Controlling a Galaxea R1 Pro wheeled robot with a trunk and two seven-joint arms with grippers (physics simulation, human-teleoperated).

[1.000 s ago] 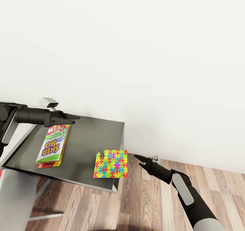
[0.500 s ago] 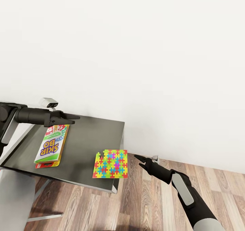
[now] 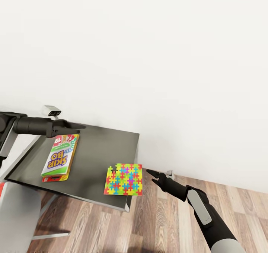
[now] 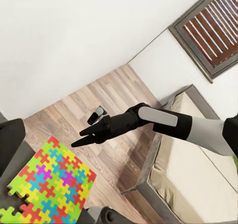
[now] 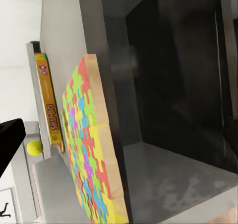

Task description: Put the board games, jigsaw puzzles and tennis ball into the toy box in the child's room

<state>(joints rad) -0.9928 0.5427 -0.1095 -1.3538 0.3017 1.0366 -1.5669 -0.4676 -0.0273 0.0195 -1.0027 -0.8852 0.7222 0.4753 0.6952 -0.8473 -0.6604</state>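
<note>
On the dark worktop in the head view, a Skip-Bo board game lies under the left hand, whose fingers are wide apart. A jigsaw puzzle overhangs the edge beside the right hand (jaws wide open). From the left wrist, the bed shows. From the right wrist, a tennis ball sits beyond the game.

Black arms, grey forearm panels
</note>
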